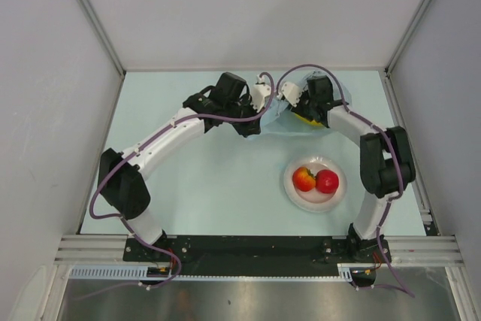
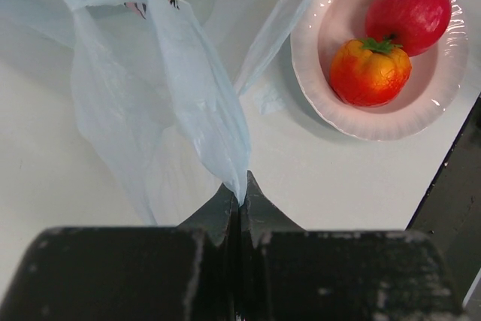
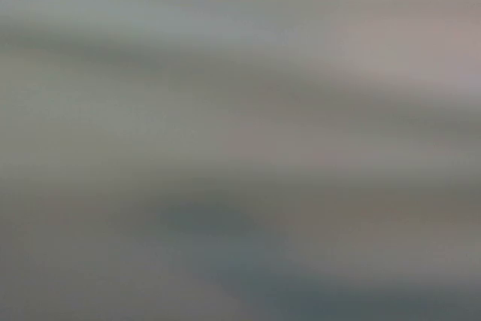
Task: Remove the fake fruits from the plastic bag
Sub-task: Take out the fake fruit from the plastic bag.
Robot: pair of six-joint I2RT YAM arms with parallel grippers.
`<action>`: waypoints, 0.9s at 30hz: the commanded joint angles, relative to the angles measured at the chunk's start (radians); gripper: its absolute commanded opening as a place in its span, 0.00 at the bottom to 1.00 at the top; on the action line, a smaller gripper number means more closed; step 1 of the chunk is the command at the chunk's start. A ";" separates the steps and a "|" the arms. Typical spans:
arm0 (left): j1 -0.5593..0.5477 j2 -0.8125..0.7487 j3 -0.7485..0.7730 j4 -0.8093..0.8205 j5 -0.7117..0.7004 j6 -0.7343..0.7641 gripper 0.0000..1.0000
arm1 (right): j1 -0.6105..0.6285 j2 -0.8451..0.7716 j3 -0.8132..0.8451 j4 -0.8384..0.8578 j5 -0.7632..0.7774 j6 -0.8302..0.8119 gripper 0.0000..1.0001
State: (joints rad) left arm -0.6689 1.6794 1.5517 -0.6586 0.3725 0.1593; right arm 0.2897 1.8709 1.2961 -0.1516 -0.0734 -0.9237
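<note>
Two of the fake fruits, an orange-red one and a red one, lie on the white plate, at about five o'clock from the plastic bag. A yellow one shows at the bag's three o'clock side beneath my right wrist, so I judge the job partly done, with at least that one left. Both my arms bow outward and reach toward twelve o'clock, meeting over the bag: my left pincer is clenched on a fold of the bag's thin film, and my right pincer sits at the bag, its own view all blur, so I cannot tell whether it is released or clenched.
</note>
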 commanded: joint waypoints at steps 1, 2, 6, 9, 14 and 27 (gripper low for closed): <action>0.008 -0.043 0.002 0.031 0.022 0.005 0.00 | -0.007 -0.231 0.039 -0.083 -0.107 0.087 0.24; 0.008 -0.037 0.008 0.031 0.022 0.002 0.00 | -0.007 -0.281 0.039 -0.104 -0.124 0.103 0.24; 0.008 -0.030 0.025 0.034 0.016 -0.015 0.00 | -0.003 -0.383 0.040 -0.199 -0.164 0.173 0.23; 0.009 -0.024 0.036 0.039 0.006 -0.026 0.00 | 0.011 -0.443 0.040 -0.267 -0.190 0.229 0.23; 0.009 -0.014 0.041 0.040 -0.004 -0.029 0.00 | 0.054 -0.539 0.042 -0.400 -0.272 0.342 0.23; 0.009 0.054 0.085 0.057 -0.067 -0.083 0.00 | 0.266 -0.638 0.147 -0.713 -0.478 0.577 0.00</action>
State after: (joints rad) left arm -0.6647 1.7271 1.5867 -0.6357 0.3557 0.1089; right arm 0.5495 1.2510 1.3685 -0.7033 -0.4538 -0.4236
